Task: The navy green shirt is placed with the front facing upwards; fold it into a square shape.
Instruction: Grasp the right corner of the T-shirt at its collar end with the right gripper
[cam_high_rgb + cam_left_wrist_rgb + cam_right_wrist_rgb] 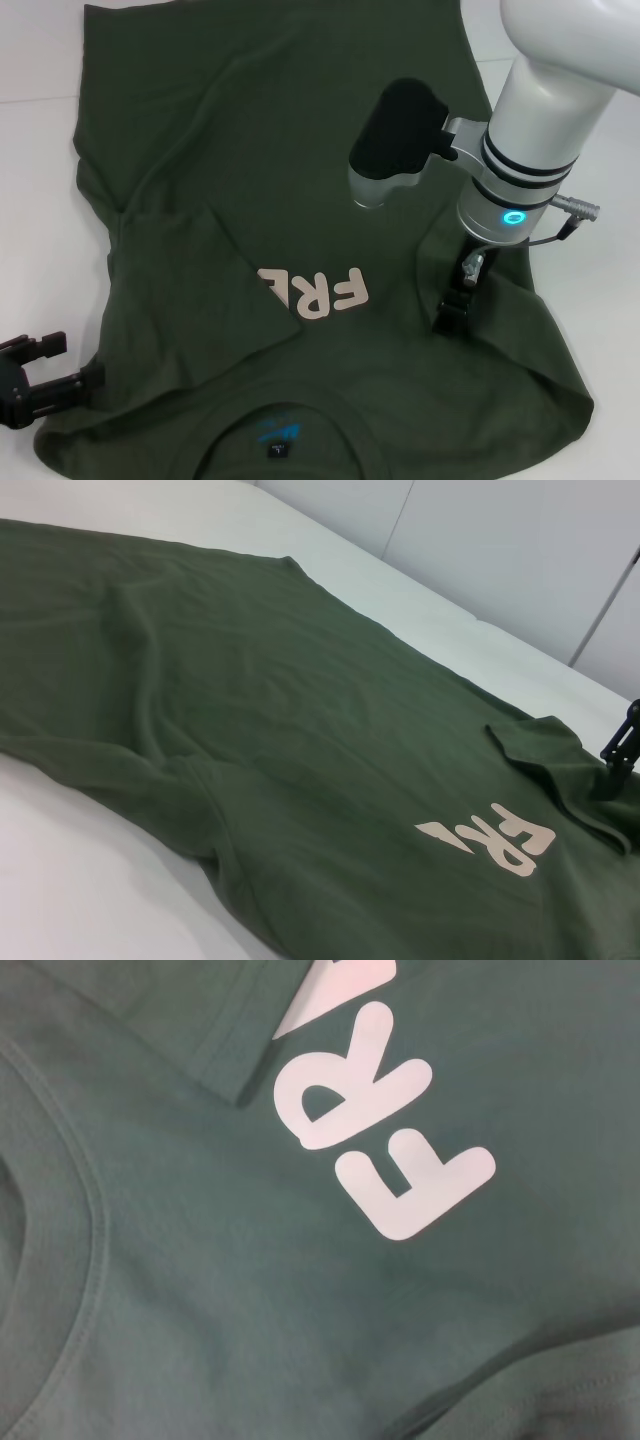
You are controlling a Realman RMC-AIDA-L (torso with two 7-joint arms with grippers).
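- the navy green shirt (300, 180) lies front up on the white table (40, 150), filling most of the head view, its collar (275, 415) nearest the robot and its hem at the far side.
- the left sleeve (200, 280) is folded inward over the chest, so it covers part of the pale print (330, 292); only "fr" and a sliver of the next letter show.
- the right sleeve (500, 290) is also turned in over the body, and the right gripper (452, 308) is down on that fold, just beside the print.
- its dark fingers are pressed into the cloth, and i cannot tell whether they are apart or pinching the fabric.
- the left gripper (45, 375) sits low at the near left edge of the shirt, at the shoulder; its jaws stand apart with nothing between them.
- only the head view shows the small blue print (277, 432) inside the collar.
- the left wrist view looks across the shirt (300, 740), showing the wrinkles along its body, and it catches a dark gripper tip (620, 742) at the far sleeve fold.
- the right wrist view sits close over the chest, showing the letters (390, 1150), the sleeve hem (240, 1035) lying across them, and the ribbed neckline (70, 1240).
- beyond the table the left wrist view shows pale wall panels (500, 550).
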